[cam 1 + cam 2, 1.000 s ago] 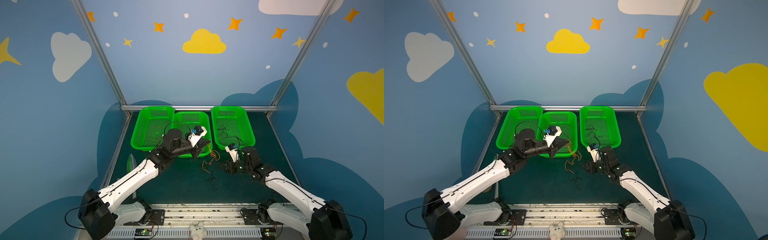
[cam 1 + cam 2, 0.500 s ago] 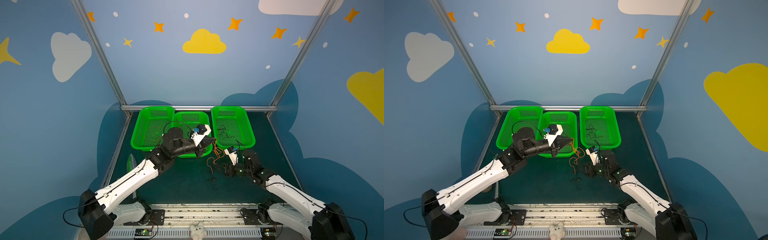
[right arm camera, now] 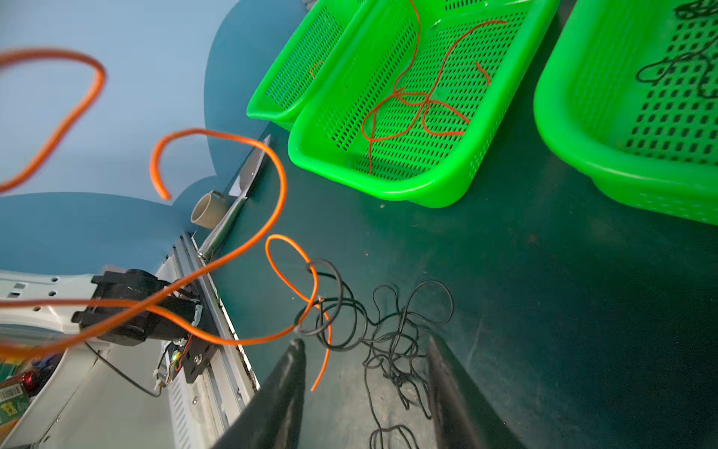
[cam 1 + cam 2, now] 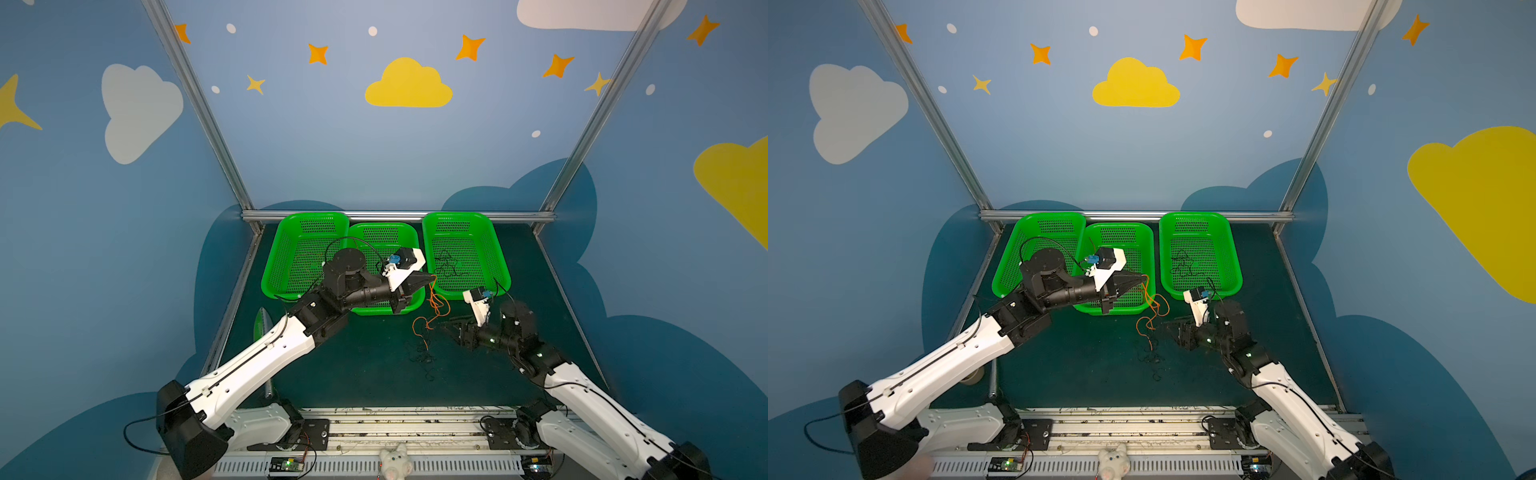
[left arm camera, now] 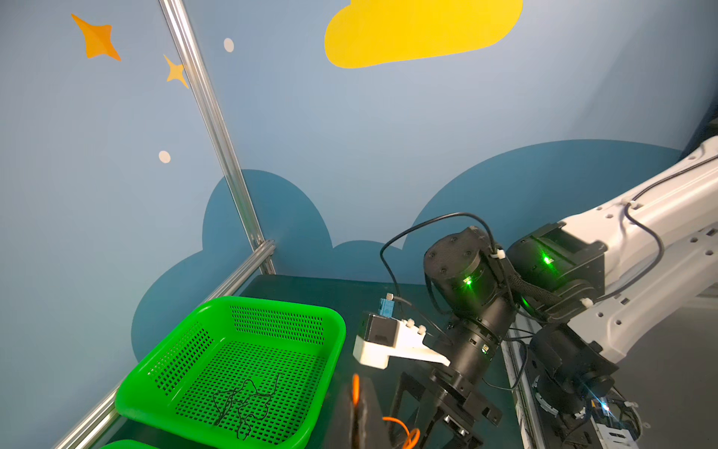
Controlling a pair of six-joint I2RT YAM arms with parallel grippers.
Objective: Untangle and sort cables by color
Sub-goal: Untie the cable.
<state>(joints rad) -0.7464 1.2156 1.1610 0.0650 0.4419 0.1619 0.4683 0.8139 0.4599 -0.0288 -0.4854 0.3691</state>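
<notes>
My left gripper (image 4: 431,279) (image 5: 357,392) is shut on an orange cable (image 4: 434,301) and holds it up beside the middle basket's near right corner. The cable hangs in loops to the table. Its lower end is caught in a tangle of black cables (image 4: 422,358) (image 3: 388,330). My right gripper (image 4: 446,328) (image 3: 365,346) hovers low just right of that tangle. It is open, with black loops and the orange cable's free end (image 3: 322,365) lying between its fingers. Both top views show the same layout, with the orange cable (image 4: 1152,309) above the tangle (image 4: 1150,353).
Three green baskets stand along the back. The left basket (image 4: 282,253) shows a thin wire, the middle basket (image 3: 447,190) holds red cables (image 3: 412,101), and the right basket (image 4: 498,257) holds black cables (image 4: 449,266). A grey tube (image 3: 208,210) sits at the table's left edge.
My left gripper has moved right and slightly up, drawing the orange cable higher out of the tangle. My right gripper has shifted slightly right, still close to the black tangle.
</notes>
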